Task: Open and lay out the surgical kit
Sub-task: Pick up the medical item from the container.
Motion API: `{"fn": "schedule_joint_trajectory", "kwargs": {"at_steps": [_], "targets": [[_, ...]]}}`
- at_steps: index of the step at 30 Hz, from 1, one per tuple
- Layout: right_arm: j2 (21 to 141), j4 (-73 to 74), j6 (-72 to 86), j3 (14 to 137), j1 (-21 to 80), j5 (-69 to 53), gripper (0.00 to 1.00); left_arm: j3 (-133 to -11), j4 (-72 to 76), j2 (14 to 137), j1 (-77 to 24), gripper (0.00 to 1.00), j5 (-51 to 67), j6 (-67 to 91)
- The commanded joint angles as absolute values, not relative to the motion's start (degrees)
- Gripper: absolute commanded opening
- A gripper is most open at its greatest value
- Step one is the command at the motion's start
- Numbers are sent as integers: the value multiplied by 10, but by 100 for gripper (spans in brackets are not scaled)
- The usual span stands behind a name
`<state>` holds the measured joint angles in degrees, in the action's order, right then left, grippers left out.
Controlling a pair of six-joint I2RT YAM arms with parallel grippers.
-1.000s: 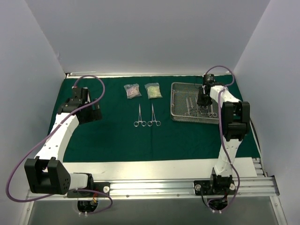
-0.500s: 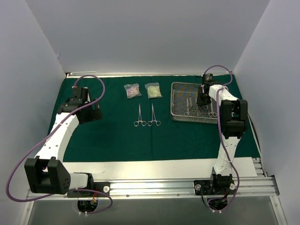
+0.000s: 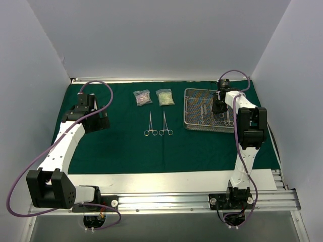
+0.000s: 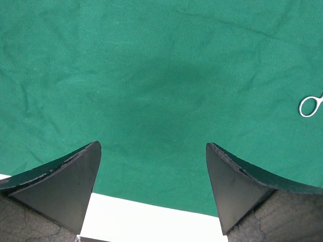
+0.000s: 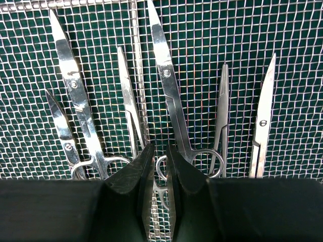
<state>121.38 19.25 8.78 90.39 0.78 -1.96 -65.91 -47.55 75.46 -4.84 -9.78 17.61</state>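
Top view: cloth (image 3: 126, 151) lies spread flat, with a white strip of table (image 3: 151, 180) showing below its lower edge. Tray (image 3: 187, 108) sits on the cloth, upper right of frame. Pink packet (image 3: 142, 98) and green packet (image 3: 165, 97) lie side by side at upper ctr, left of the tray. Just below them, left instr. (image 3: 150, 124) and right instr. (image 3: 164, 124) lie parallel on the cloth, tips toward the packets, rings toward the bottom of frame. My R gripper (image 3: 218, 108) is down inside the tray, right half. R wrist view: R gripper (image 5: 160, 151) has its jaws nearly together, over a ring handle of the mid scissors (image 5: 166, 75). Six instr. lie on the mesh here, tips toward the top of frame, green cloth visible through the wire; a thin pair (image 5: 128, 96) lies just left of the mid scissors and a forceps (image 5: 222, 111) to the right. My L gripper (image 3: 100, 122) is at left of frame, well apart from the kit items. L wrist view: L gripper (image 4: 151, 151) has its jaws wide apart over bare cloth near the cloth's edge, and one ring (image 4: 309, 106) shows at the right edge.
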Motion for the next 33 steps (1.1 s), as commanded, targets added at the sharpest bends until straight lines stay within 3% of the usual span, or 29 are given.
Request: {"fn": "schedule_joint_trajectory", "kwargs": {"at_steps": [1,16,33], "targets": [[1176,223,77,917,8,-23,12,-659,-468,752,-50,94,-91,178],[1177,224,63,906,11,-52,12,-653,-466,749,-51,94,-91,178],[1231,233,51,901,39,-5,12,-647,-468,743,-51,94,-91,179]]}}
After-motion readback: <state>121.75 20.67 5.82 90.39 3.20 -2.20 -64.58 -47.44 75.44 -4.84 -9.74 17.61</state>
